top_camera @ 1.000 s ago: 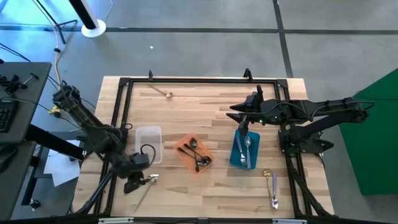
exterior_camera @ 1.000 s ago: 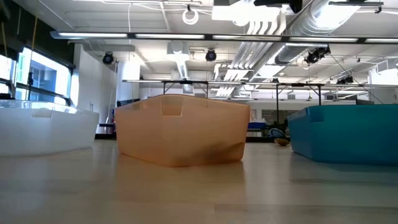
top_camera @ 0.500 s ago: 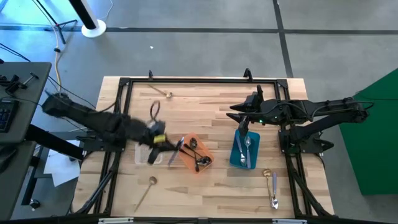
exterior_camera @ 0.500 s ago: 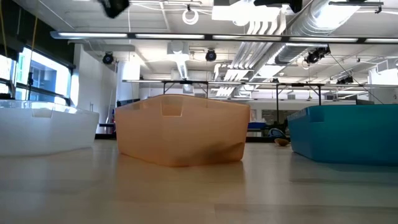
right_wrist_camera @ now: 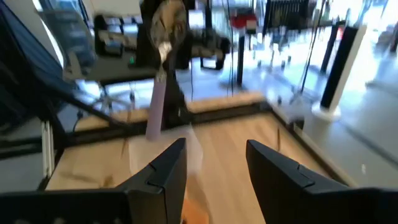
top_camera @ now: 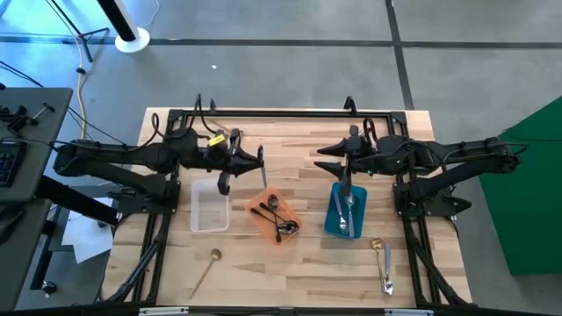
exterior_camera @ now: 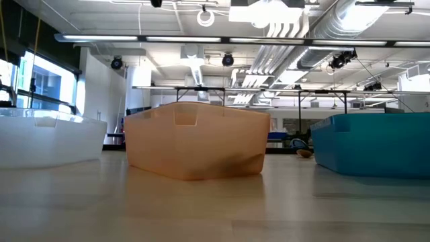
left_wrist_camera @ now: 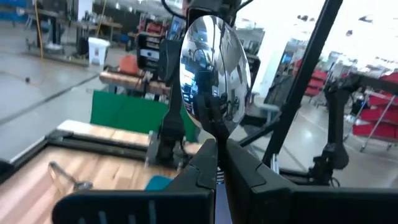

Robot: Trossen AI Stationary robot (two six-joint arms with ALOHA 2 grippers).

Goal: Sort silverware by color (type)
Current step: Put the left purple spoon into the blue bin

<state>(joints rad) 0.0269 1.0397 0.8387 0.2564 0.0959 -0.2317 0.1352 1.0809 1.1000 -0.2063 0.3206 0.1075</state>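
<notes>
Three trays on the worktop (top_camera: 299,263): one clear tray (top_camera: 210,204), one orange tray (top_camera: 274,218), one blue tray (top_camera: 345,211), in a row left to right. Clear tray looks empty from above. Orange tray holds dark spoons (top_camera: 279,219), about three (they overlap, count unsure). Blue tray holds two silver spoons (top_camera: 349,209). Loose on the worktop: one gold spoon (top_camera: 207,266) near the front left edge; one gold-bowled spoon (top_camera: 385,261) near the front right, a second piece possibly beside it, hard to tell.

One more spoon, lilac handle and mirror-bright silver bowl (left_wrist_camera: 214,68), is clamped in the left gripper (top_camera: 250,163), fingers (left_wrist_camera: 245,168) clenched on its handle, bowl sticking up. That gripper is raised between the clear and orange trays, towards the back of the worktop. Right gripper (top_camera: 329,158) sits above the back end of the blue tray, fingers (right_wrist_camera: 280,171) apart, grasping nothing.

Surface: light wood planks with a black metal frame around the edge. Floor below is grey concrete with dark seams; a green panel to the right, a white round stand base at upper left. Low view shows the three trays side on and, beyond them, an open hall with white ceiling ducts, lights and windows on the left.
</notes>
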